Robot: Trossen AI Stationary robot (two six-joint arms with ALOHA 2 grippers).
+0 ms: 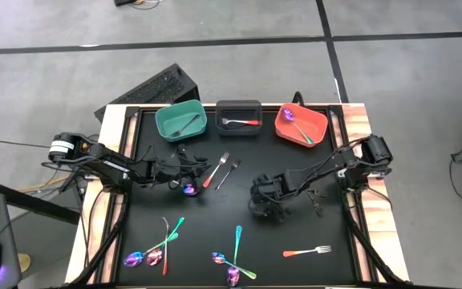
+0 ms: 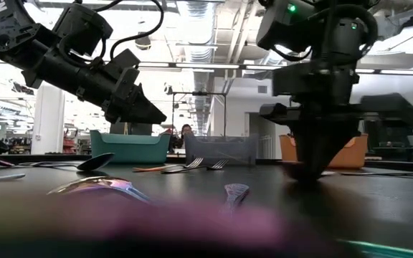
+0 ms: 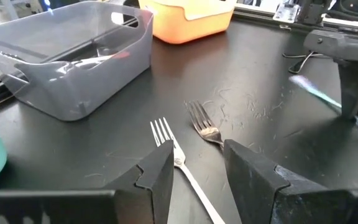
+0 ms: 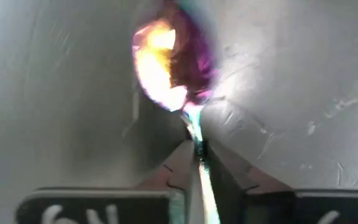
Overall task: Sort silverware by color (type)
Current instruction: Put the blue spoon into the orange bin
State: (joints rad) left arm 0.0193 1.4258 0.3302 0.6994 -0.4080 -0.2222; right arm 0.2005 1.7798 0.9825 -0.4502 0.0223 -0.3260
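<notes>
Right hand (image 4: 197, 163) pinching an iridescent spoon (image 4: 173, 62) low at mid-counter (image 1: 295, 233).
I'm only seeing that pinch in the wrist views; overhead the arm is hiding it. Left hand (image 3: 194, 168) is hovering spread over two forks (image 3: 182, 146).
</notes>
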